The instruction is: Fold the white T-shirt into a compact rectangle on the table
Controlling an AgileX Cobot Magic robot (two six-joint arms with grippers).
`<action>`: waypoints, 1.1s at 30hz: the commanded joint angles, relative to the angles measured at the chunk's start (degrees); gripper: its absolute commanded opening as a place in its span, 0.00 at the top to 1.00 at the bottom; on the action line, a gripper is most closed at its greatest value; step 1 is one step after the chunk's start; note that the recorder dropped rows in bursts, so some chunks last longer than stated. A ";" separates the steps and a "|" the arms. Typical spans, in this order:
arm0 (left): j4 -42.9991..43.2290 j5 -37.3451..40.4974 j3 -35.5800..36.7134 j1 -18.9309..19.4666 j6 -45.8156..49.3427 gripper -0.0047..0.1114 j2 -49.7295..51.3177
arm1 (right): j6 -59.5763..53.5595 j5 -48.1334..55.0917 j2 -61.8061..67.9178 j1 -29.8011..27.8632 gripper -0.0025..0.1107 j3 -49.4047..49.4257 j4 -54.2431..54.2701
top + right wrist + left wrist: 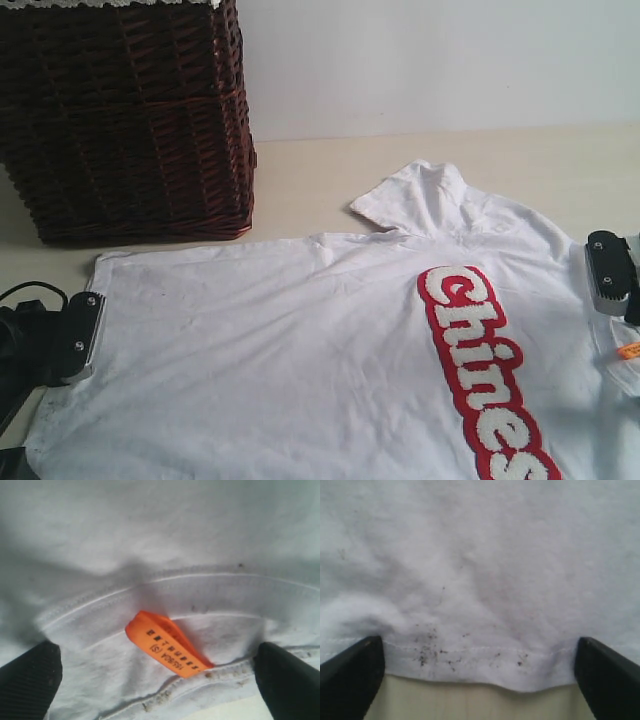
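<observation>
The white T-shirt (300, 350) lies spread flat on the table (400, 160), its red-banded fuzzy letters (480, 370) running down the right half. My left gripper (75, 345) is open at the shirt's left edge. In the left wrist view the speckled hem (470, 655) sits between the spread fingers (355, 670), with bare table (470, 702) below it. My right gripper (610, 275) is open at the collar on the right. Its wide fingers (30, 680) straddle the neckline (165, 582) and the orange size tag (167, 645). Neither holds cloth.
A dark brown wicker basket (130, 120) with white lace trim stands at the back left, just beyond the shirt's far corner. One sleeve (420, 195) points toward the pale back wall. A black cable (30, 292) loops by the left arm.
</observation>
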 commanded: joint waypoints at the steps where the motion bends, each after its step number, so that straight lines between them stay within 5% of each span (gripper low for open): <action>1: 0.49 -0.97 1.11 0.07 0.44 0.10 2.06 | -0.11 -0.25 0.08 -0.18 0.05 0.36 0.37; 5: 0.49 -1.38 1.11 0.07 0.18 0.10 2.06 | -0.11 -0.25 0.08 -0.18 0.05 0.36 0.37; 8: 0.49 -1.27 1.11 -0.06 0.05 0.20 2.06 | -0.11 -0.25 0.08 -0.18 0.05 0.36 0.37; 10: 0.49 -0.48 1.11 -0.06 -0.65 0.40 2.06 | -0.11 -0.25 0.08 -0.18 0.05 0.36 0.37; 14: 0.58 2.77 1.11 -0.06 -0.65 0.95 2.06 | -0.11 -0.25 0.08 -0.18 0.05 0.36 0.71; 33: -2.70 3.39 1.11 -0.06 0.92 0.90 2.06 | 2.86 -0.16 0.08 -0.18 0.05 0.36 1.76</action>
